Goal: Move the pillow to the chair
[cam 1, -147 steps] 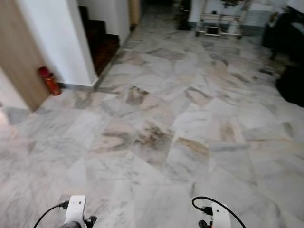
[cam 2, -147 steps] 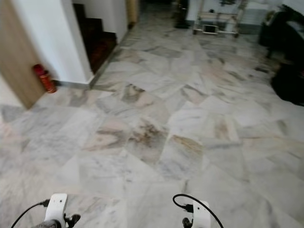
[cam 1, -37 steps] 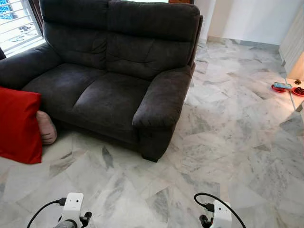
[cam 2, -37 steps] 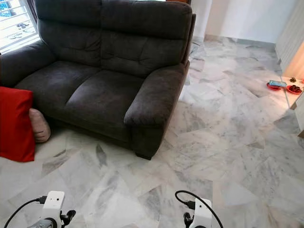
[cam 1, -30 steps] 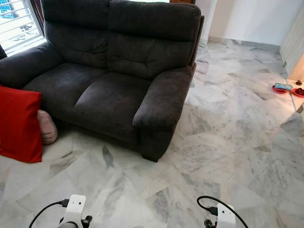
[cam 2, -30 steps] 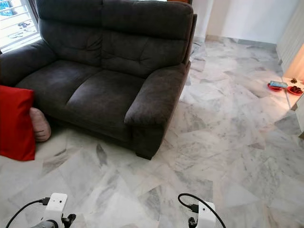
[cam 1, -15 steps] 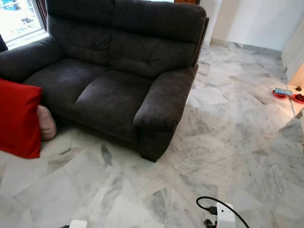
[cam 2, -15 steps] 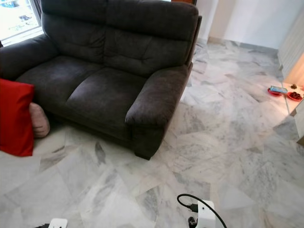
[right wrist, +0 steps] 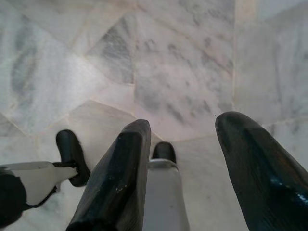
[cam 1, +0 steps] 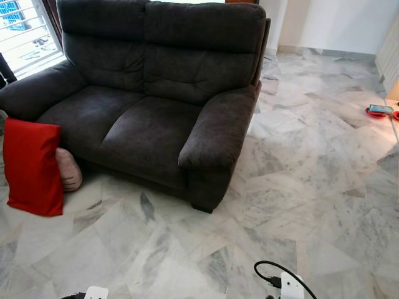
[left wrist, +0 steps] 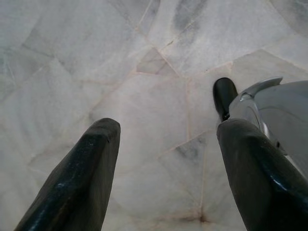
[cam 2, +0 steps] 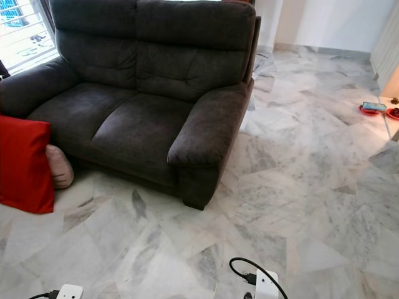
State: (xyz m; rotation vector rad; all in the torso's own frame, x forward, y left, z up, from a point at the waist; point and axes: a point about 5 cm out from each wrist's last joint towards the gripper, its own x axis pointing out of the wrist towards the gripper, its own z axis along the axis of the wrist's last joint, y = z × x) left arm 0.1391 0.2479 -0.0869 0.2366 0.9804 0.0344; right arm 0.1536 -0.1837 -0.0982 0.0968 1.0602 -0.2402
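You're facing a dark grey fabric two-seat sofa (cam 1: 156,93), angled, with its padded right armrest (cam 1: 215,134) nearest you. The floor is white-grey veined marble tiles (cam 1: 299,187), glossy, laid in irregular angled slabs. A barred window (cam 1: 22,31) sits far left behind the sofa, with daylight coming in through it. A plain white wall (cam 1: 330,22) with a skirting strip runs along the back right. Small red dishes (cam 1: 379,112) sit on the floor at the far right edge, in a warm patch of light.

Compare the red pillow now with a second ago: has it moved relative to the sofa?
No. The red pillow still stands on the floor, leaning by the sofa front beside the pink cushion; only the camera shifted.
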